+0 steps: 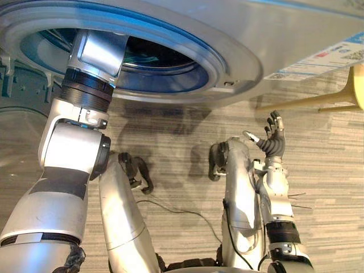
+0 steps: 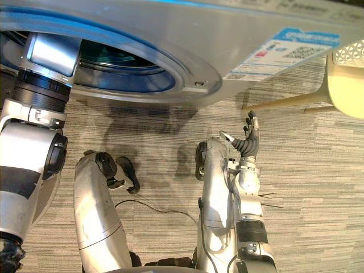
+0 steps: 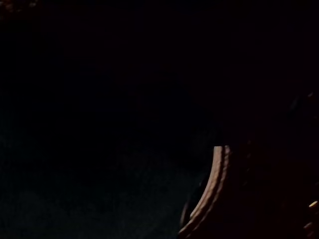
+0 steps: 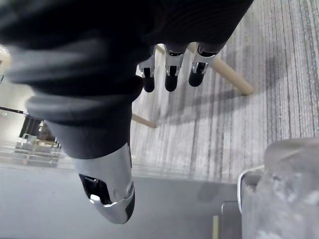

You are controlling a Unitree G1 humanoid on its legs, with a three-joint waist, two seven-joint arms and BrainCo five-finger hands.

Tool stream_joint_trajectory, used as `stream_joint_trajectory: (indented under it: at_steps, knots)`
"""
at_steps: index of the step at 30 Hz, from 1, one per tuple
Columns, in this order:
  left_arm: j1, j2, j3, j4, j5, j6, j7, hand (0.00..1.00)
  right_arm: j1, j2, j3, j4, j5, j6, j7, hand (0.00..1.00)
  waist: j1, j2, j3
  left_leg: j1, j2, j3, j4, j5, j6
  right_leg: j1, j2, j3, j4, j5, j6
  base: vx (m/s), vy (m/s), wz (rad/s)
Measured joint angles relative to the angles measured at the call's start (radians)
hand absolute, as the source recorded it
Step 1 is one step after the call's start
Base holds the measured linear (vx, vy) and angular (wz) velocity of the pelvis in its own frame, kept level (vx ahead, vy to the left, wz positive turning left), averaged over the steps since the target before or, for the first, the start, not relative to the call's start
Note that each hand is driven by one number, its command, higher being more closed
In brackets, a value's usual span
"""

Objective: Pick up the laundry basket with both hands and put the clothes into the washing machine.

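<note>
- The one washing machine (image 1: pixel 256 34) fills the top of the head views. Its round door opening (image 1: pixel 159 68) is uncovered, and the drum is too dark to read.
- The left arm (image 1: pixel 94 54) reaches into that opening. The left hand is hidden inside, so I cannot tell its grip.
- The right hand (image 1: pixel 274 139) hangs over striped grey carpet (image 1: pixel 330 187), fingers relaxed and empty.
- One pale chair (image 2: pixel 348 79) with wooden legs stands near the machine.

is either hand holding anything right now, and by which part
The right hand holds nothing, its fingers relaxed above the floor. The left hand is hidden inside the washing machine drum, so its hold cannot be told.
</note>
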Motion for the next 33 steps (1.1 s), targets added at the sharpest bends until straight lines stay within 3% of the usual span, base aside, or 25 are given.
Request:
stream_joint_trajectory:
  at_steps: [3, 9, 14, 23, 29, 33]
  knots:
    - [0.024, -0.002, -0.03, 0.072, 0.127, 0.031, -0.098, 0.0, -0.008, -0.006, 0.002, 0.019, 0.015, 0.0, 0.024, 0.0, 0.001, -0.003, -0.002, -0.003, -0.003, -0.004, 0.0, 0.0, 0.0, 0.003, -0.003, -0.002, 0.001, -0.002, 0.003, 0.03, -0.004, 0.04]
    - [0.11, -0.023, -0.081, 0.072, 0.237, 0.033, -0.202, 0.0, -0.024, -0.033, 0.026, 0.039, 0.021, 0.011, 0.06, 0.0, 0.007, -0.006, -0.004, 0.007, -0.015, -0.006, 0.001, 0.006, -0.002, 0.017, -0.015, -0.002, 0.006, -0.01, 0.0, 0.0, -0.003, 0.07]
    - [0.113, -0.007, -0.079, 0.042, 0.199, 0.035, -0.211, 0.0, -0.024, -0.04, 0.036, 0.036, 0.02, 0.017, 0.077, 0.0, 0.016, -0.006, -0.004, 0.006, -0.013, -0.015, 0.0, 0.009, -0.007, 0.017, -0.014, -0.007, 0.01, -0.014, -0.007, 0.0, 0.0, 0.0]
    - [0.292, 0.044, 0.003, -0.178, 0.148, 0.033, -0.104, 0.0, 0.011, -0.041, 0.039, 0.039, -0.024, 0.023, 0.076, 0.0, 0.048, -0.006, -0.005, 0.046, -0.019, -0.04, -0.072, 0.044, -0.04, 0.072, -0.02, -0.057, -0.029, -0.028, -0.037, 0.02, -0.03, 0.06]
    - [0.352, 0.081, 0.007, -0.182, 0.148, 0.037, -0.142, 0.0, 0.008, -0.04, 0.088, 0.059, -0.025, 0.052, 0.092, 0.0, 0.064, -0.005, -0.033, 0.073, -0.021, -0.048, -0.192, 0.107, -0.064, 0.11, -0.032, -0.105, -0.112, -0.012, -0.07, 0.02, -0.072, 0.11]
    - [0.392, 0.075, 0.041, -0.16, 0.149, 0.052, -0.214, 0.0, 0.005, -0.04, 0.117, 0.059, -0.024, 0.066, 0.124, 0.0, 0.07, -0.005, -0.052, 0.078, -0.016, -0.049, -0.22, 0.118, -0.074, 0.113, -0.029, -0.118, -0.132, -0.006, -0.081, 0.03, -0.049, -0.01]
